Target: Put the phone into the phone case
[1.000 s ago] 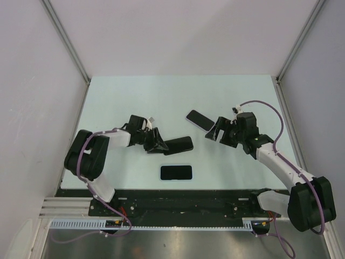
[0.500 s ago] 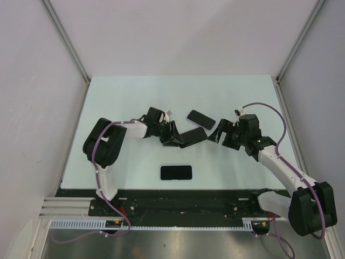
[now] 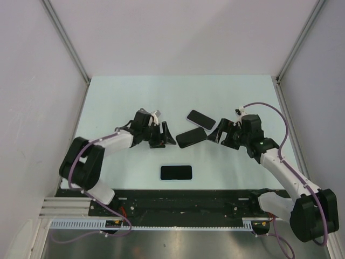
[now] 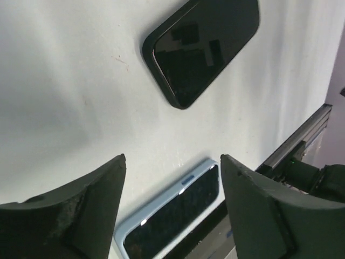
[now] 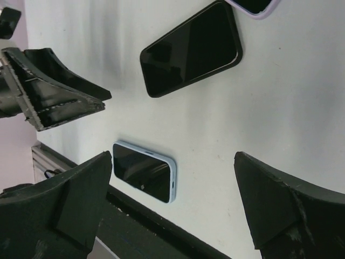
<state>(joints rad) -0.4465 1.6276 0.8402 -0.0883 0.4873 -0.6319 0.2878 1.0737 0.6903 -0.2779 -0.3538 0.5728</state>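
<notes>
At table (image 3: pixel 118 97) centre: black phone (image 3: pixel 191 137) | left tool (image 3: pixel 168 135) apart | right tool (image 3: pixel 214 131) apart | blue-rimmed phone (image 5: pixel 144 171): rim clearest in wrist views

Pale table (image 3: pixel 118 97), black phone (image 3: pixel 191 137), lilac-edged phone (image 3: pixel 200 119), blue-edged phone (image 3: pixel 176 172)

Overhead, wrist views; shared blue phone (image 3: pixel 176 172)

Lilac-edged phone (image 5: pixel 253 5) mostly beyond the right wrist view's top edge.
</notes>
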